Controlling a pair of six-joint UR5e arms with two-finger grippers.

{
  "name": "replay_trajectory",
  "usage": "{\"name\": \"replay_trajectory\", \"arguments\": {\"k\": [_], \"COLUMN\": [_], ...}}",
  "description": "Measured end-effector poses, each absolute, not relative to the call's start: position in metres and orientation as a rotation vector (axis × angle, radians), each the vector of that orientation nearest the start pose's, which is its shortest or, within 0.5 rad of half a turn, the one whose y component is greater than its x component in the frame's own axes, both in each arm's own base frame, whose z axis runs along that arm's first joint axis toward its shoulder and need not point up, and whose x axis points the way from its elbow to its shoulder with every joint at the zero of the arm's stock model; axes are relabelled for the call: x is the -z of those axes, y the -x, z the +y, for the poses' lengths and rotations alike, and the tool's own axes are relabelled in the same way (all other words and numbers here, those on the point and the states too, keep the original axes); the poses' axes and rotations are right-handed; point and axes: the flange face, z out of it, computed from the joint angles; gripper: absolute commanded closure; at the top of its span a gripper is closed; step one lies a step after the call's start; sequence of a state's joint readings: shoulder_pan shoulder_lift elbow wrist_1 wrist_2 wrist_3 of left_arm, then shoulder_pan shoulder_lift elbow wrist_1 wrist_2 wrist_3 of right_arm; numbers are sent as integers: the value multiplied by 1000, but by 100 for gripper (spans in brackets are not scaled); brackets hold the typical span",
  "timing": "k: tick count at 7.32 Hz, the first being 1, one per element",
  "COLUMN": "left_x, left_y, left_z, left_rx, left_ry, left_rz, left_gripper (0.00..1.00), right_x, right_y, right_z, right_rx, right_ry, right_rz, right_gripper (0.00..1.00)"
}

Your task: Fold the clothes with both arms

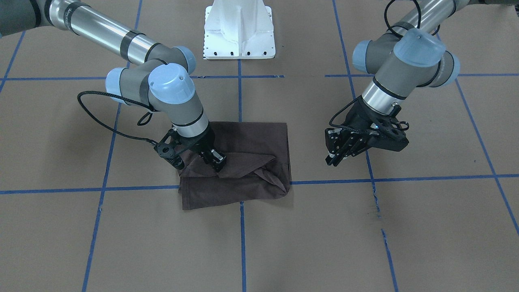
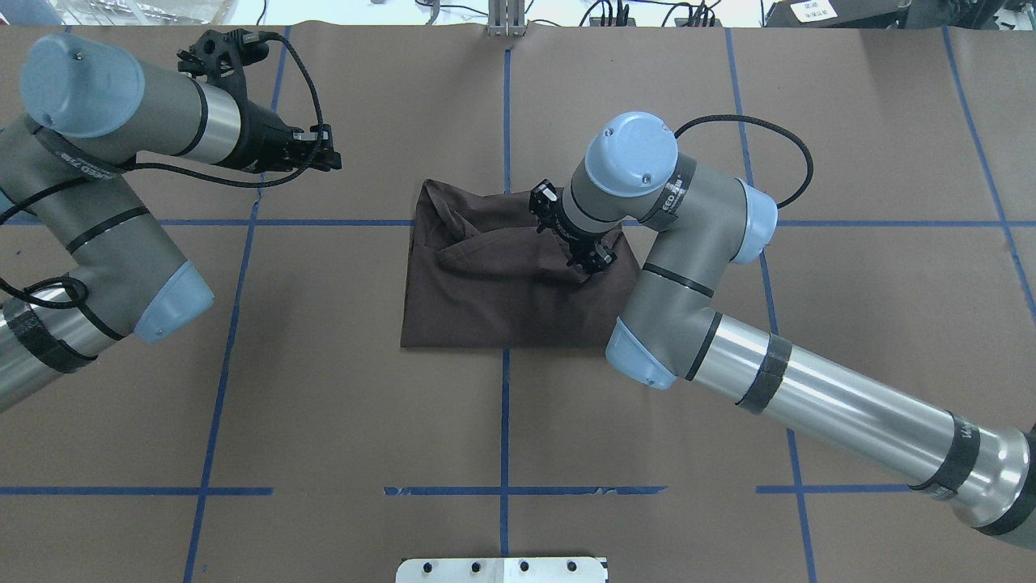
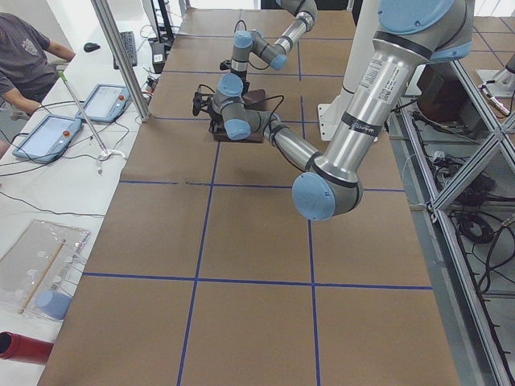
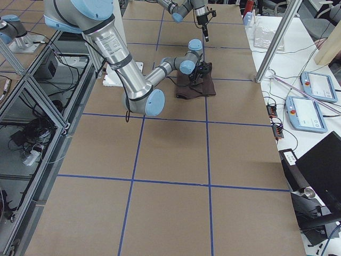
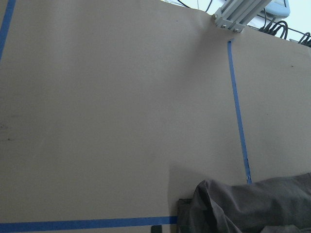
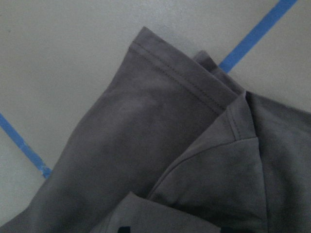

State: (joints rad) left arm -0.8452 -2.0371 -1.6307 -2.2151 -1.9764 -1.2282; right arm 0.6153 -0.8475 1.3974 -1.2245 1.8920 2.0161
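The dark grey-brown T-shirt lies folded into a rough rectangle at the table's middle, with a loose flap folded across its far half. My right gripper points down onto that flap near the shirt's right edge. Its jaws look slightly apart, and the right wrist view shows folded cloth, a hemmed sleeve and some of the taped table cover. My left gripper hovers off the shirt to its left, slightly open and empty. The left wrist view shows the shirt's corner.
The white pedestal base stands at the robot's side of the table. Blue tape lines grid the brown table cover. A seated person and tablets are beyond the table's far edge.
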Motion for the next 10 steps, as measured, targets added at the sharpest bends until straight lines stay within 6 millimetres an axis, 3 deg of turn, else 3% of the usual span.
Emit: {"name": "replay_trajectory", "arguments": {"k": [4, 7, 9, 10], "left_x": [-290, -291, -292, -292], "left_y": [-364, -364, -364, -364], "left_z": [-551, -552, -552, -552], "left_rx": [234, 237, 238, 239], "left_ry": [-331, -331, -330, -330], "left_rz": [1159, 1158, 1157, 1156], "left_gripper": [75, 75, 75, 75], "right_x": [-261, -266, -269, -270], "right_y": [556, 560, 563, 564], "right_z": [-508, -492, -489, -489], "right_rx": [-871, -871, -869, -869], "right_ry": [253, 265, 269, 269], "right_rz": [-920, -884, -875, -873], "right_gripper": [27, 34, 44, 67]}}
